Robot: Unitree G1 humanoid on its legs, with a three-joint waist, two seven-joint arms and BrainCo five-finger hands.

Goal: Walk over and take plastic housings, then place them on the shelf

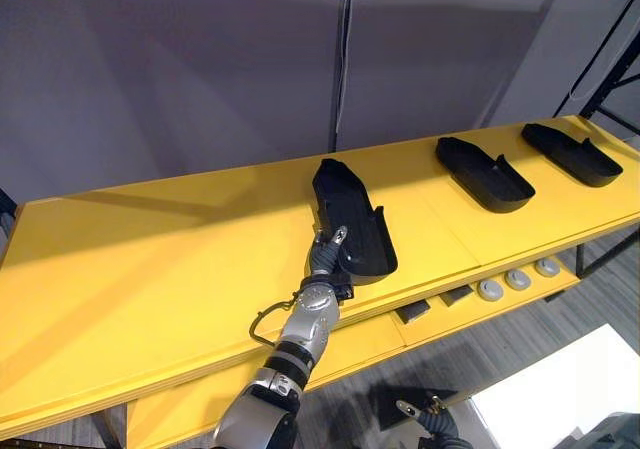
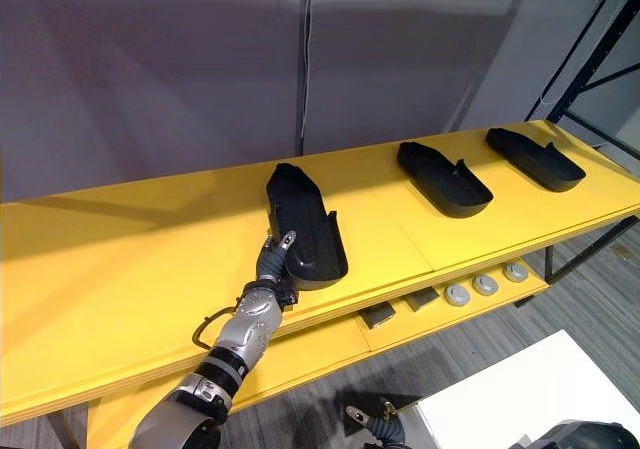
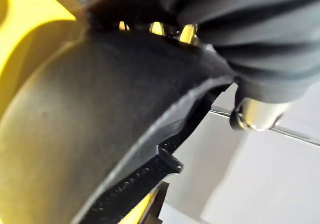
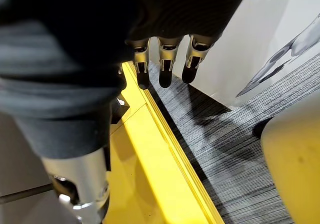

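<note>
A black plastic housing (image 1: 352, 214) lies lengthwise on the yellow shelf top (image 1: 150, 259). My left hand (image 1: 326, 257) is at its near end, shut on it, with the thumb over the rim and the fingers tucked under the edge. In the left wrist view the housing (image 3: 75, 134) is pressed close against the hand, with the thumb (image 3: 255, 115) beside its rim. My right hand (image 1: 432, 416) hangs low below the shelf front. Its fingers (image 4: 165, 69) are relaxed and hold nothing.
Two more black housings (image 1: 482, 174) (image 1: 570, 154) lie further right on the shelf top. The lower yellow shelf (image 1: 380, 334) holds grey round parts (image 1: 518, 280) and dark blocks (image 1: 412, 312). A white surface (image 1: 560, 389) stands on the grey floor at lower right.
</note>
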